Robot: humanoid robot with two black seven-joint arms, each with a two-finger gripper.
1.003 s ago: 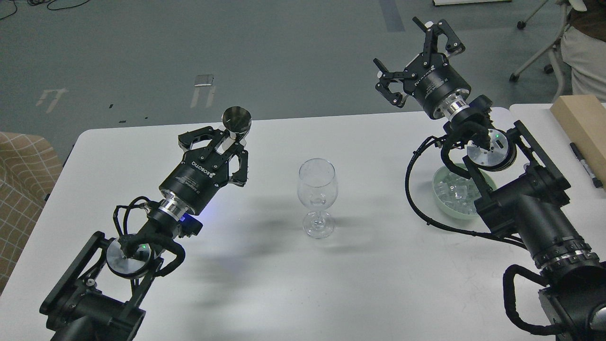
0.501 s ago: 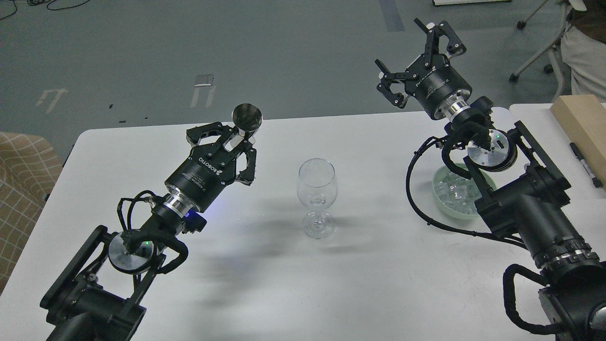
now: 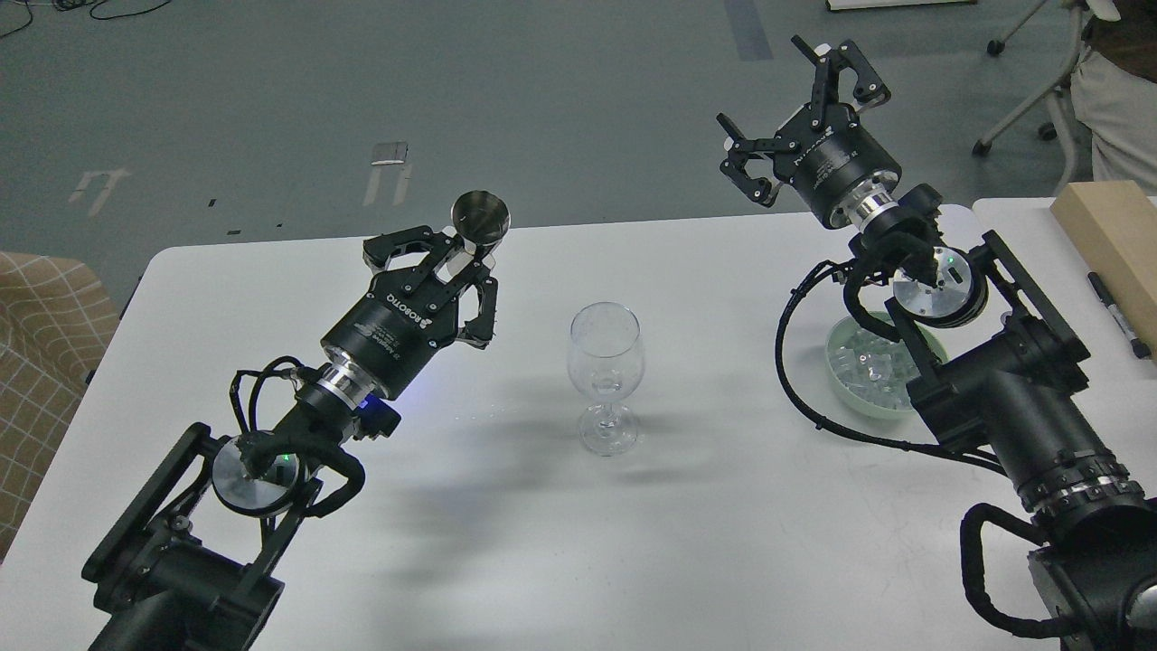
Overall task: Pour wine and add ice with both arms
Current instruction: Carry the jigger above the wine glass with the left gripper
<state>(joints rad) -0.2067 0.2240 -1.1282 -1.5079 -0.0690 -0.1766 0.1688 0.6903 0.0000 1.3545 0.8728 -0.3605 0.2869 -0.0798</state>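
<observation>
An empty clear wine glass (image 3: 606, 375) stands upright at the table's centre. Left of it and raised, my left gripper (image 3: 449, 258) is shut on a small steel cup (image 3: 481, 217), whose mouth faces me. Whether the cup holds wine cannot be told. My right gripper (image 3: 788, 108) hangs open and empty, high over the table's back right edge. Below the right arm a pale green bowl (image 3: 850, 398) holds several ice cubes (image 3: 865, 366), partly hidden by the arm's wrist.
A white table (image 3: 506, 542) carries everything. A wooden block (image 3: 1110, 235) and a black marker (image 3: 1119, 316) lie on a second table at the right. A checked cushion (image 3: 45, 344) sits at the left edge, chair legs at top right.
My left gripper has moved right and slightly back with the steel cup, closer to the wine glass. The right gripper has barely shifted.
</observation>
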